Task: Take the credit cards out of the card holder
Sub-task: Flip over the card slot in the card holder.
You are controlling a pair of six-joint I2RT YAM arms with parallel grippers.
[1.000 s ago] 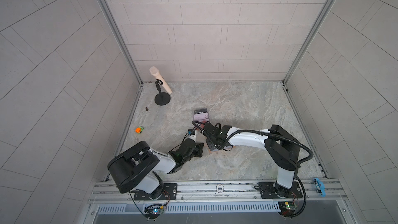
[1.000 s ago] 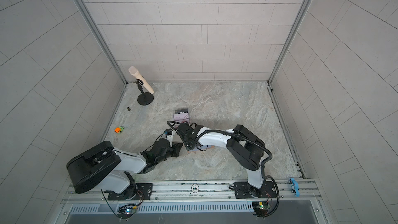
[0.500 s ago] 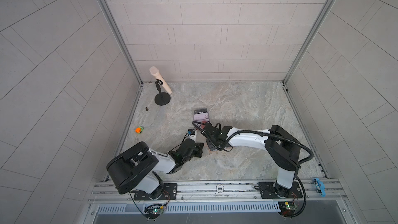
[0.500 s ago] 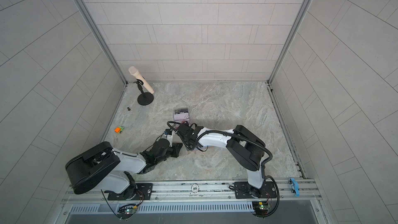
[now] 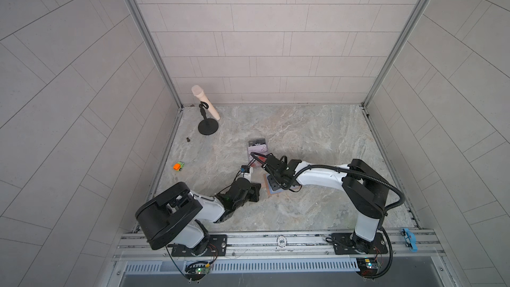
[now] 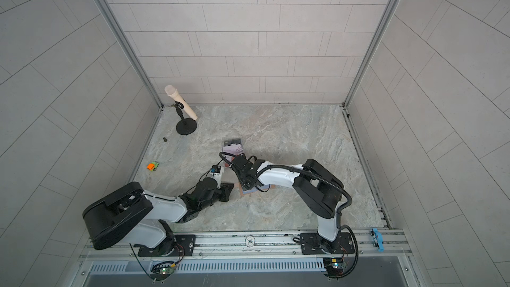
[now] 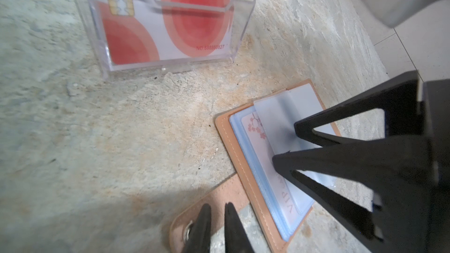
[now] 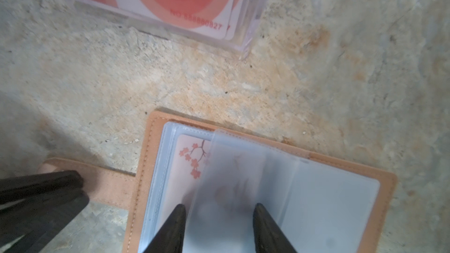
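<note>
Right wrist view: left gripper [image 8: 81, 189] clamps the card holder strap [image 8: 109, 186]; open right gripper [image 8: 219, 206] should pinch the card [image 8: 187, 156], not the sleeve [image 8: 233, 161].

In a top view the right arm [image 5: 317, 178] is covering most of the card holder [image 5: 271, 192] just below frame centre. Only a tan edge and part of the blue-white sleeves are showing. At left, a dark speck [image 5: 188, 139] is showing too small to name. In the right wrist view a frosted sleeve [image 8: 231, 166] is veiling the blossom card [image 8: 190, 156], and the frame edge is cropping the clear card box [image 8: 250, 20]. The left gripper [image 7: 217, 206] is obscuring whether it is pinching the strap [image 7: 220, 189].
</note>
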